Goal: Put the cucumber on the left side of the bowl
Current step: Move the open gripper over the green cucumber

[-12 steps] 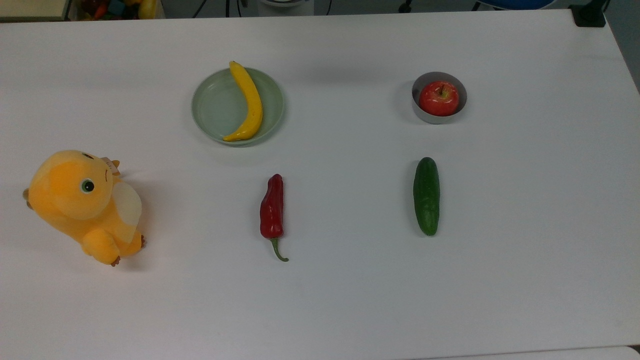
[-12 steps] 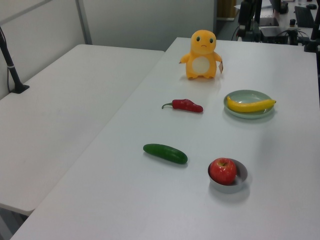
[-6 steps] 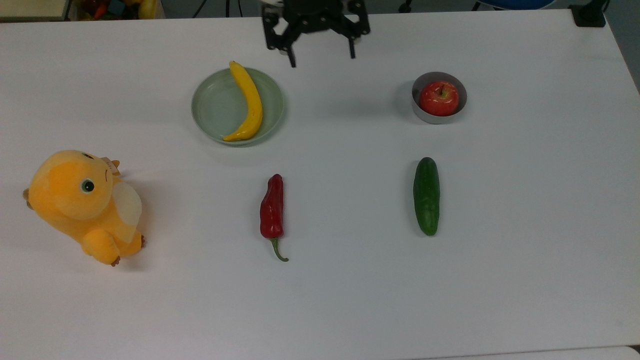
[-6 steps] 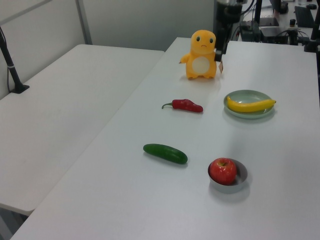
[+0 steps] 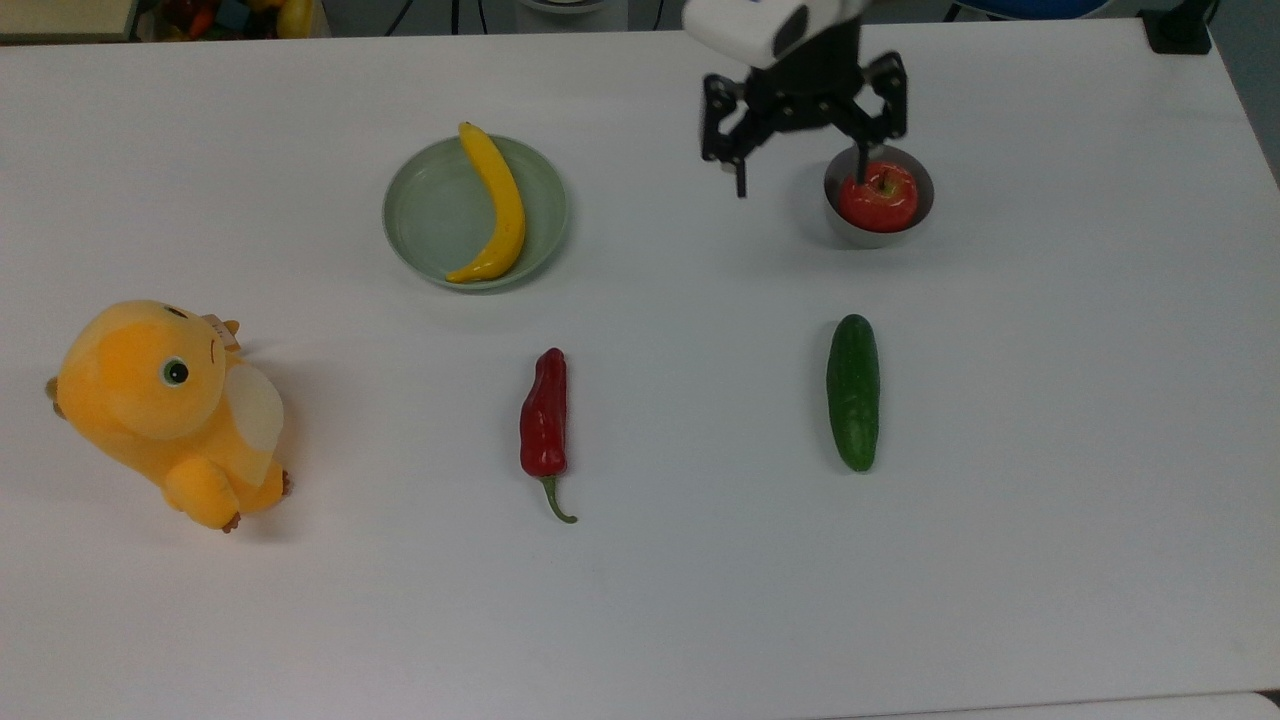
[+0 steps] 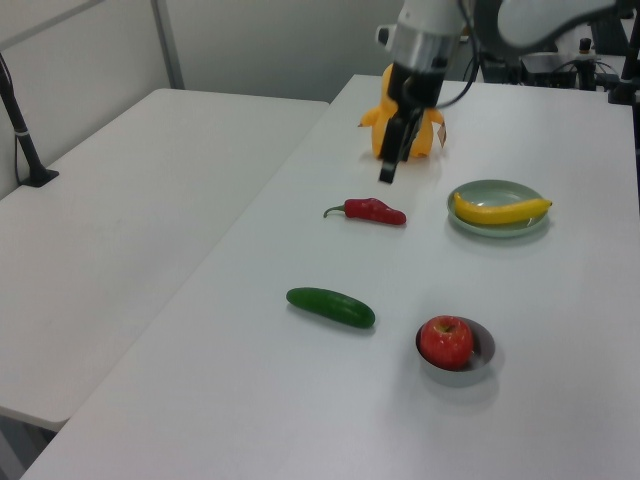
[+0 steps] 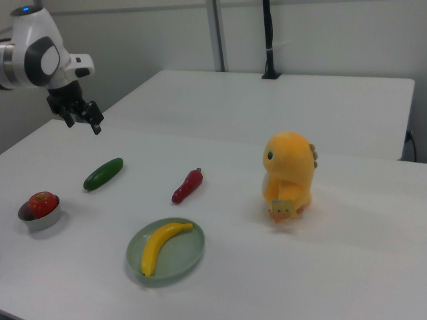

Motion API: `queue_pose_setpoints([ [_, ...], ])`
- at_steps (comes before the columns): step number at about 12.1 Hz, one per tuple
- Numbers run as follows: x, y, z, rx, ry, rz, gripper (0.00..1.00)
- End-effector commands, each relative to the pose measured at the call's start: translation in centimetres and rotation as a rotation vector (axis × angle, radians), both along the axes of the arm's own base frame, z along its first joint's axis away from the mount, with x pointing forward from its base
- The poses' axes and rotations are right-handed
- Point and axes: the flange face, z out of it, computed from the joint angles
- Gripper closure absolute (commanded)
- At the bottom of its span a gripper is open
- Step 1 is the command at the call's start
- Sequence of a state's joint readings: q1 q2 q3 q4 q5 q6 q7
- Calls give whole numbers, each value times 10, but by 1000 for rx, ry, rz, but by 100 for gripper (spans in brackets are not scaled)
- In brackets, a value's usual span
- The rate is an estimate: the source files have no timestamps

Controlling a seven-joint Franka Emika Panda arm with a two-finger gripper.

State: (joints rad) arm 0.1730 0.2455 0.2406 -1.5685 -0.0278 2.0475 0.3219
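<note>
Lying curved across a pale green plate, well to the top view's left of the end effector: a yellow banana. Sitting right by the end effector's finger on the top view's right, partly overlapped by it there: a red apple. Resting lengthwise on the white desk, below and to the top view's left of the end effector, stem pointing away: a red chili. Standing farthest off, toward the top view's left edge: an orange plush toy.
</note>
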Motion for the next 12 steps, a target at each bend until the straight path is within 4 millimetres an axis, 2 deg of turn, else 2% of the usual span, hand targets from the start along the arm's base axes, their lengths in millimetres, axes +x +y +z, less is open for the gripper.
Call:
queue_pose_setpoints([
  [1,26,47,-42,-30,-81,-52,0],
  [3,34,71,-88,-57,-124,-60,0],
  [4,35,79,-102,-64,-140,-54,0],
  [5,34,94,-128,-76,-147,-32,0],
  [7,42,106,-163,-78,-171,-32,0],
  [10,44,108,-187,-99,-194,-14,0],
  [12,45,109,-195,-101,-189,-11,0],
])
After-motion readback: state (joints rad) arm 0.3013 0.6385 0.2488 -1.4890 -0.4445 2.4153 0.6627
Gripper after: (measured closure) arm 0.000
